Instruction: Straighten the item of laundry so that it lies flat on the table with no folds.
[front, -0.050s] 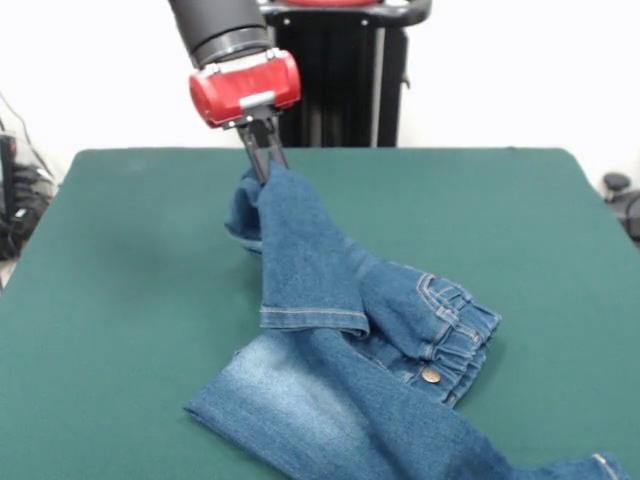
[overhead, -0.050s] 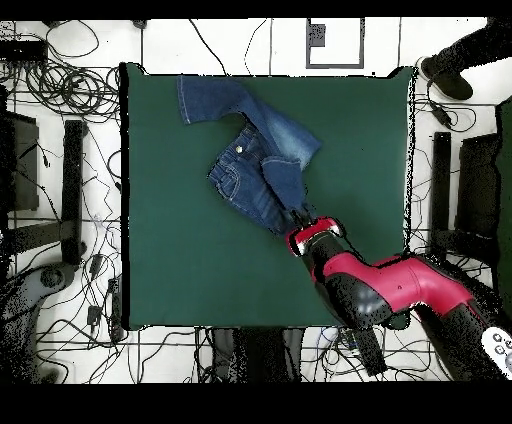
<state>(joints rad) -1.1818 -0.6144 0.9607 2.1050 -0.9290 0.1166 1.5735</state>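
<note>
I have one table (front, -0.050s: 120, 300), its dark green top far larger than the single pair of jeans (front, -0.050s: 330, 390) lying on it. From the overhead camera the jeans (overhead, -0.050s: 255, 150) run on a diagonal long axis: one leg stretches flat away from the jaws toward a far corner of the table, its hem at the table's edge, while the other leg is doubled back over the waistband and leads straight up to the jaws. In the front camera that second leg rises as a tilted strip from the waistband to the gripper (front, -0.050s: 266, 163), its cuff lying at the strip's lower end and its top end lifted off the cloth. The flat leg shows a faded patch and spreads out well away from the jaws. The gathered waistband (front, -0.050s: 455, 335) sits between the two legs, with one metal button (front, -0.050s: 431, 375) showing. I count one red and black arm (overhead, -0.050s: 390, 290), and its jaws are pressed together, pinching the top end of the raised leg
</note>
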